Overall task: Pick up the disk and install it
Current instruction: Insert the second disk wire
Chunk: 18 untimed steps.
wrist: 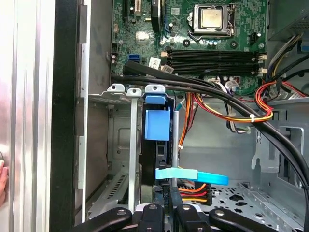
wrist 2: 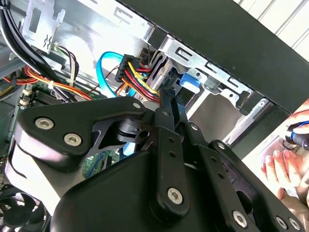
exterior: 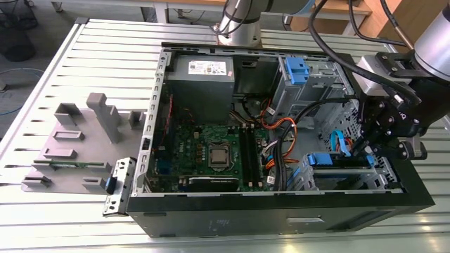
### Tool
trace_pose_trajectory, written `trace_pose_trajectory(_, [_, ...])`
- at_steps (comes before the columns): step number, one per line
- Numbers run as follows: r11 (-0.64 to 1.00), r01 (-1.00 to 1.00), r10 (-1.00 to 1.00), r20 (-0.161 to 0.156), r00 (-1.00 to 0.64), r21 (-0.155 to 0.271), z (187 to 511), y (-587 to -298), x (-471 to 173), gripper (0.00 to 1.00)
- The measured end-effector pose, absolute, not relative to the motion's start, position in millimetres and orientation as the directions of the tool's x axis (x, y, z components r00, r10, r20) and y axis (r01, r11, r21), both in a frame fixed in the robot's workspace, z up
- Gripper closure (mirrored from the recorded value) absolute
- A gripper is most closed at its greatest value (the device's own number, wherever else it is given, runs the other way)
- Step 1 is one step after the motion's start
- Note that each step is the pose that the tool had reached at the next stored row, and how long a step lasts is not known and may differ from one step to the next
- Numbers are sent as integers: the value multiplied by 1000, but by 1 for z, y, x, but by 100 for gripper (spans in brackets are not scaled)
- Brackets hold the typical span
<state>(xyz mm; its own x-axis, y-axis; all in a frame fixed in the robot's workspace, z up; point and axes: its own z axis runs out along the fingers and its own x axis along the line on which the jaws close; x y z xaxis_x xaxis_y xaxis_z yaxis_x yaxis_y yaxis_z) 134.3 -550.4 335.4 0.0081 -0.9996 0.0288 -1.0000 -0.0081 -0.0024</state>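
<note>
The disk point(exterior: 325, 159) sits in the low drive cage at the open case's front corner, on the exterior view's right, with its blue rail showing. In the first wrist view the disk point(wrist: 157, 124) stands edge-on in a metal slot, blue tab facing out. My gripper point(exterior: 365, 150) hangs inside the case right at that cage. In the second wrist view the gripper point(wrist 2: 170, 94) has its two black fingers drawn together, tips against the end of the disk point(wrist 2: 190, 79). The gripper point(wrist: 166, 198) looks shut with nothing between its fingers.
A blue data cable point(wrist: 193, 175) and a red-yellow power plug point(wrist 2: 137, 72) lie beside the fingertips. Black and orange cable bundles point(exterior: 281, 132) cross the case. The tall cage's blue bracket point(exterior: 295, 71), the motherboard point(exterior: 211, 153), a grey fixture point(exterior: 77, 147) and a person's hand point(wrist 2: 280, 164) are nearby.
</note>
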Motion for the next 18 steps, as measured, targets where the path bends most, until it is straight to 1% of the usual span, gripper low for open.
trace_pose_trajectory(18, [-7,-1000,-1000,29,6,-2,328,-550,134,83])
